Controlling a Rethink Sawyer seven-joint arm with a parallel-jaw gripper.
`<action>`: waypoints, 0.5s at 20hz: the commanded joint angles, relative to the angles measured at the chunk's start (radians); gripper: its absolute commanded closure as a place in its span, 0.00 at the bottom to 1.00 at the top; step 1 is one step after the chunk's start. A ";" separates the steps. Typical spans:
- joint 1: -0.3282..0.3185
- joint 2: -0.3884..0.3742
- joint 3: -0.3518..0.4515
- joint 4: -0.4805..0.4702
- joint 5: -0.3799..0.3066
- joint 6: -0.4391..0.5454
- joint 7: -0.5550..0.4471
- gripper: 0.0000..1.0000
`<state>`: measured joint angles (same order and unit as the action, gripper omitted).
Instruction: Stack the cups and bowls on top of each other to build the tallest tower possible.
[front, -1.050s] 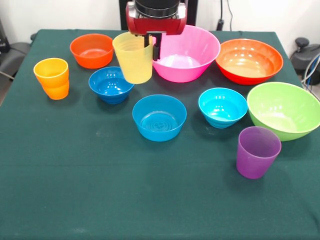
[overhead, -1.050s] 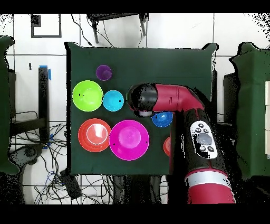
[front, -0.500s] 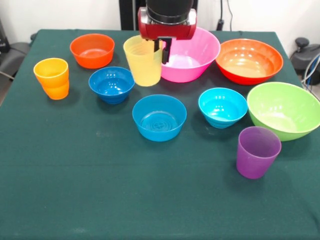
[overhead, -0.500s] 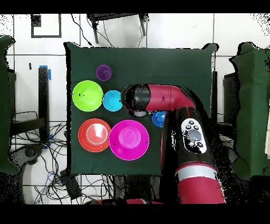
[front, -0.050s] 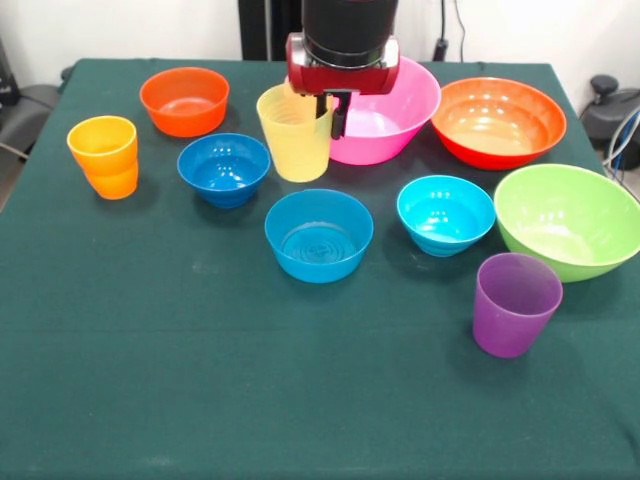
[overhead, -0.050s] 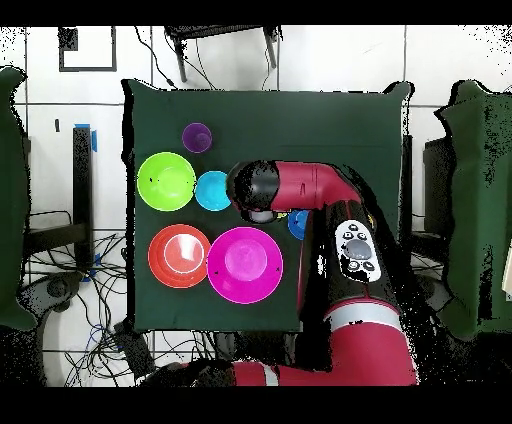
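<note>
Gripper (front, -0.050s: 322, 105) grasps the yellow cup (front, -0.050s: 296, 135) by its rim, one finger inside and one outside the wall at the cup's 3 o'clock side. The cup hangs upright, clear of the table (front, -0.050s: 200, 380), above the gap between the dark blue bowl (front, -0.050s: 223, 168) and the pink bowl (front, -0.050s: 385, 110).

Step in hand, as judged: transport of the first cup to its base. No tower exists yet. The mid-blue bowl (front, -0.050s: 318, 235) sits at 6 o'clock of the cup, just beside it, and is the likely base.

Next move calls for: travel toward 6 o'clock, centre the cup over the mid-blue bowl, lower until the cup base seats flat, then release.

Surroundings: cyan bowl (front, -0.050s: 445, 214) at 4 o'clock; lime green bowl (front, -0.050s: 568, 220) and purple cup (front, -0.050s: 515, 303) beyond it; large orange-red bowl (front, -0.050s: 497, 120) at 3 o'clock; small orange-red bowl (front, -0.050s: 184, 100) at 10 o'clock; orange cup (front, -0.050s: 104, 156) at 9 o'clock.

Obstruction: none on the direct path. The pink bowl's rim stands close behind the gripper; avoid drift toward 1 o'clock.
</note>
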<state>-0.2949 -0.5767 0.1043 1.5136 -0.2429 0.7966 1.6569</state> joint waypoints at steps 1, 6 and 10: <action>0.032 0.046 -0.001 -0.011 0.020 -0.083 0.197 1.00; 0.044 0.047 -0.013 -0.018 0.032 -0.080 0.193 1.00; 0.056 0.046 -0.023 -0.016 0.040 -0.079 0.197 1.00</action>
<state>-0.2761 -0.5643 0.0626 1.5136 -0.2327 0.7757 1.6569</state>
